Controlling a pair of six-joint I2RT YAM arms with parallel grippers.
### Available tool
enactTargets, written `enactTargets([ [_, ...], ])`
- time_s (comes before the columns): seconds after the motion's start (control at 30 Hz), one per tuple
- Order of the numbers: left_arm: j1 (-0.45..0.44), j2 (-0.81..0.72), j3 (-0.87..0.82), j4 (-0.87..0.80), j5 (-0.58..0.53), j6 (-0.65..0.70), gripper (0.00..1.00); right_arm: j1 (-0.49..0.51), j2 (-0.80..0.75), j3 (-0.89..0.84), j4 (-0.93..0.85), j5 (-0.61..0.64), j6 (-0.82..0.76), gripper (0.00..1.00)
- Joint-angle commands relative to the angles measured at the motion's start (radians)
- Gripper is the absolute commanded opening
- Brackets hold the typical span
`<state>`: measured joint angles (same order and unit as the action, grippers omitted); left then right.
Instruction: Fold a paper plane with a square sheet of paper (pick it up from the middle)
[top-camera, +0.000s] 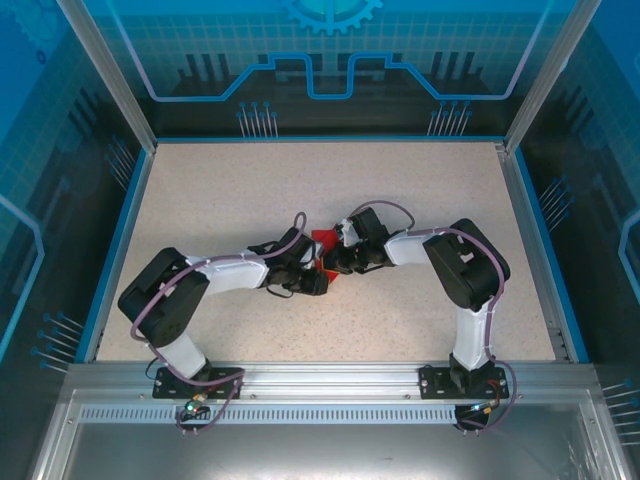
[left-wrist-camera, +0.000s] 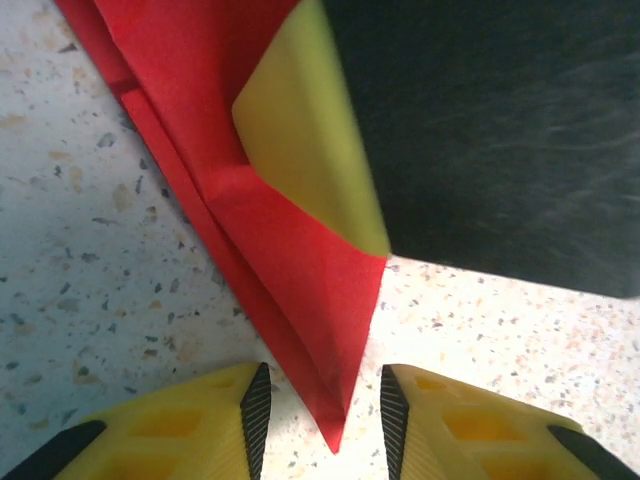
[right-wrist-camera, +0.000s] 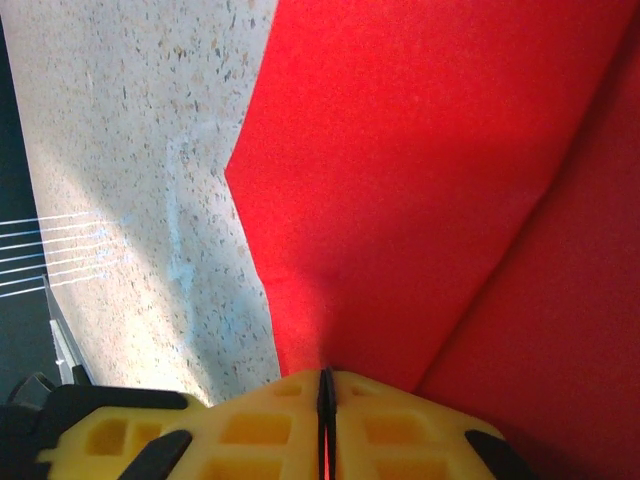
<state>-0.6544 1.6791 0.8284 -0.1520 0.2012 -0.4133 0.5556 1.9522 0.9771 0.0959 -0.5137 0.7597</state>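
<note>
Right gripper (right-wrist-camera: 325, 385) is pinching the red paper (top-camera: 323, 241) at centre frame in the top view; left gripper (left-wrist-camera: 320, 405), fingers spread, is straddling its pointed tip at bottom centre.

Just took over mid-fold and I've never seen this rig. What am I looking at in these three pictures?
The left arm and right arm are robot arms bolted at the near edge of a speckled table. The wide picture looks down from above and behind them; the other two come from a camera on each wrist. Between the arms is a creased red paper. The right end effector is shut on it. The left end effector is open, its yellow fingers either side of the paper's pointed tip.
</note>
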Motion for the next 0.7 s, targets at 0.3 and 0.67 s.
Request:
enactTargets([
  [0.3, -0.035, 0.099, 0.094, -0.134, -0.18, 0.025, 0.21, -0.022, 0.068, -0.043, -0.024, 0.051, 0.001, 0.11],
  [0.67, -0.036, 0.109, 0.066, -0.103, -0.133, 0.021, 0.14, -0.029, 0.048, -0.055, -0.024, 0.052, -0.005, 0.11],
])
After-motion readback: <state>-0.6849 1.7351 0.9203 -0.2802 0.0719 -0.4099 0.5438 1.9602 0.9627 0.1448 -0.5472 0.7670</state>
